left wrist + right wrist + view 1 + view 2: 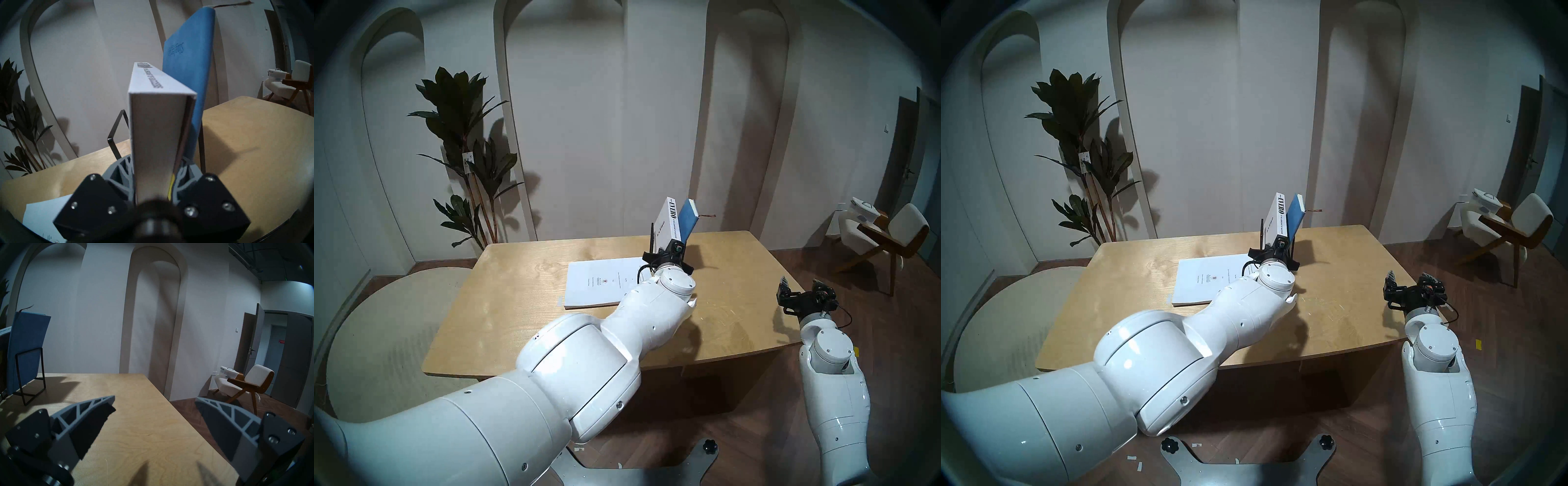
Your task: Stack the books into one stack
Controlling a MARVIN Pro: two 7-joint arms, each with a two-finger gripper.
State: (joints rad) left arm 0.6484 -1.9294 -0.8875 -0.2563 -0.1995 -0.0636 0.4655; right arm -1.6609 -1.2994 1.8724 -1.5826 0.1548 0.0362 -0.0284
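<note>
My left gripper (pixel 155 185) pinches the lower end of the thick white book (pixel 153 129), which stands tilted in the black wire stand (pixel 117 134) at the table's (pixel 517 305) far side. The blue notebook (pixel 188 67) leans just beside it. Step in hand: pulling the white book out. Next it needs lifting clear and laying flat on the thin paper booklet (pixel 599 281). Stiff matte covers, smooth wood. My right gripper (pixel 154 411) hangs spread, empty.

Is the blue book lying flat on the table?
No, the blue notebook stands tilted in the black wire stand, beside the white EVERO book that the left gripper grips.
</note>
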